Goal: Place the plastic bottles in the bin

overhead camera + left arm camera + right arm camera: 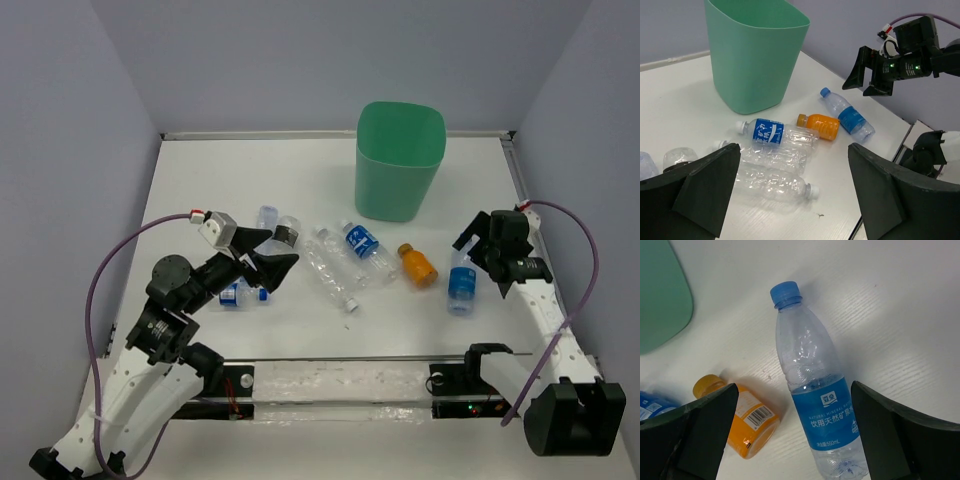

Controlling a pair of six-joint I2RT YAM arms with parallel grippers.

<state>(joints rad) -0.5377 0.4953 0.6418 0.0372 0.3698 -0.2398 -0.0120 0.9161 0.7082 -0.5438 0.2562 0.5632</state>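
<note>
One blue-capped bottle lies flat beneath the right claw, between its wide-apart fingers.

Bin: mint green, plain, no markings.
Worktop: white, with faint grain streaks in the close views.
Walls: pale lavender-grey.
Small bottle: orange body and cap, white label patch with a black barcode.
Water bottle: clear, blue cap, blue label with white lettering.
Second water bottle: clear, white cap, blue label with white print.
Crumpled bottle: clear, unlabelled, white cap.
Left arm and right arm: white shells, black joints; jaws matte black.
Left cable and right cable: purple.
Wrist lights: green.
</note>
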